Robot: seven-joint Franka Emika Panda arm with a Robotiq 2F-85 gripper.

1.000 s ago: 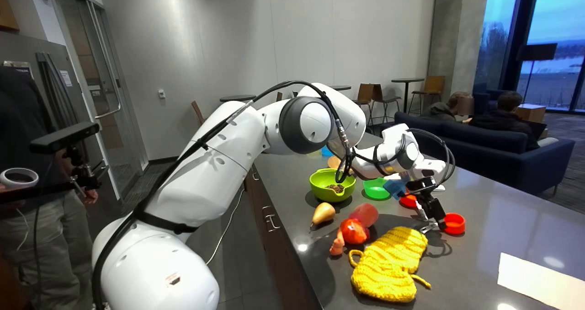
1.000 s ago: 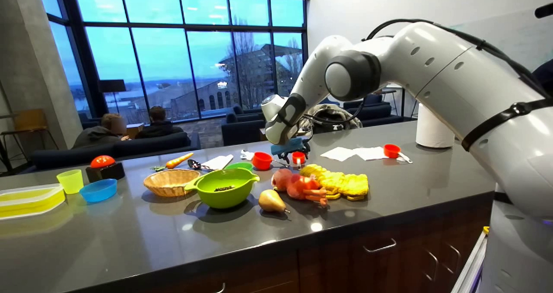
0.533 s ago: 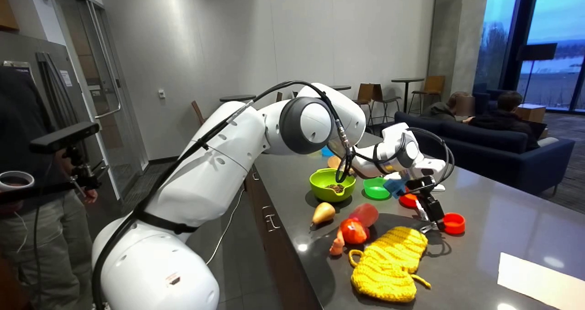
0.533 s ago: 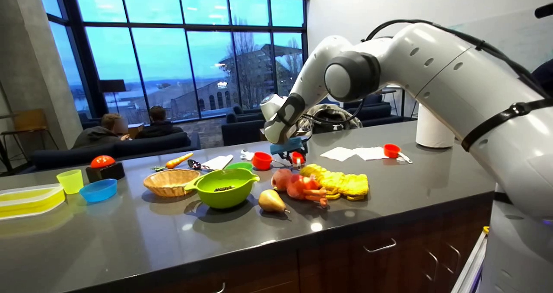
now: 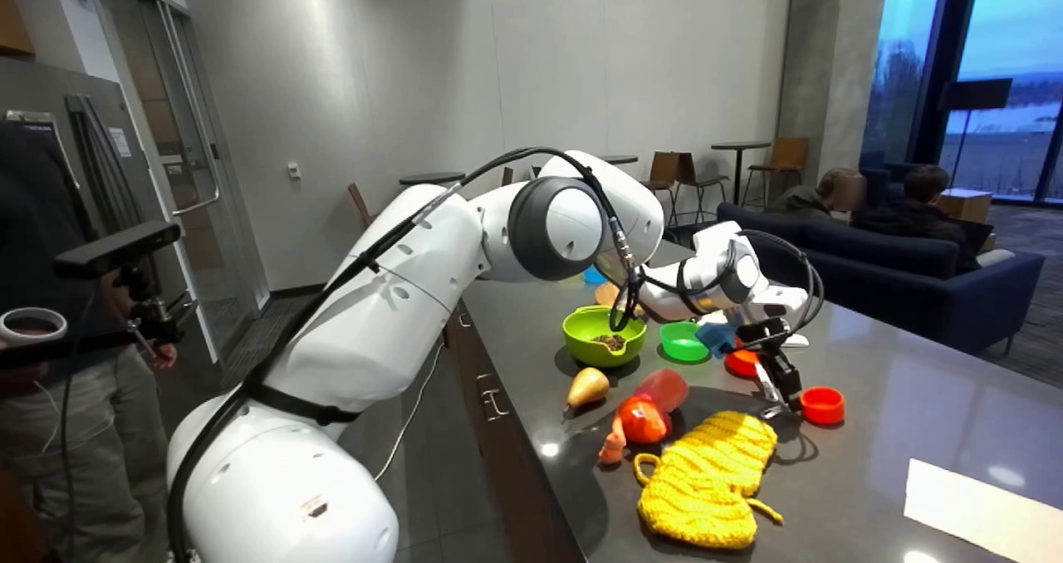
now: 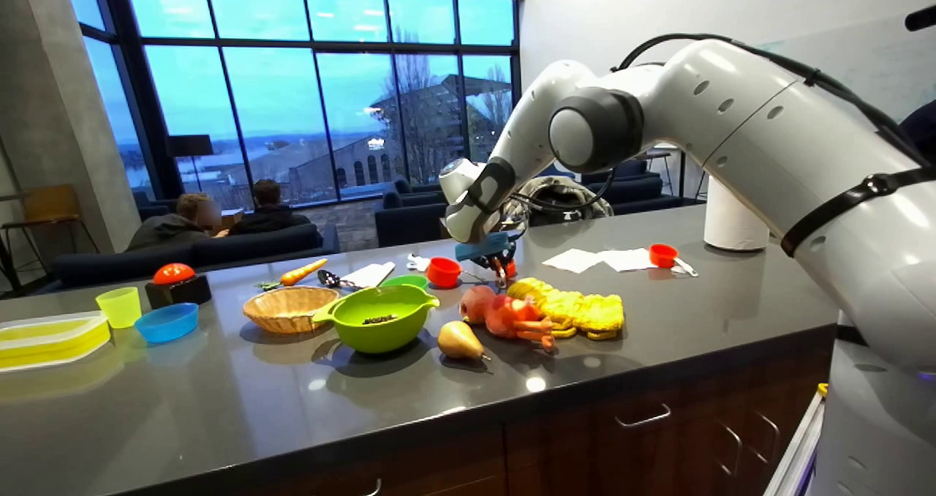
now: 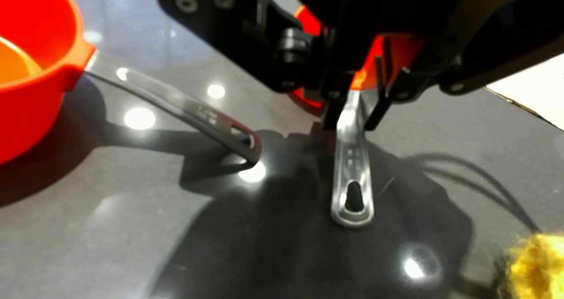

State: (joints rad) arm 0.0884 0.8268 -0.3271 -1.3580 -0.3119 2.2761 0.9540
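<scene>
Gripper (image 7: 351, 126) straddles metal handle (image 7: 352, 162) (slot (image 7: 354, 197) clear only in wrist view).

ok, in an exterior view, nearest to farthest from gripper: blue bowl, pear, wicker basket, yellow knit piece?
1. Yellow knit piece, beside the gripper.
2. Pear, frame-right of the lime bowl.
3. Wicker basket, frame-left of that bowl.
4. Blue bowl, leftmost of these.

Light: bluish daylight comes through windows (image 6: 278, 101) behind the jaws, exterior view | Shadow: broad, dark, on the counter (image 7: 110, 246) below the jaws, wrist view | Glare: round white spots left of the jaws; steel handle (image 7: 352, 158) at the jaws shines | Blur: yellow knit (image 7: 541, 268), lower right of jaws, looks soft
</scene>
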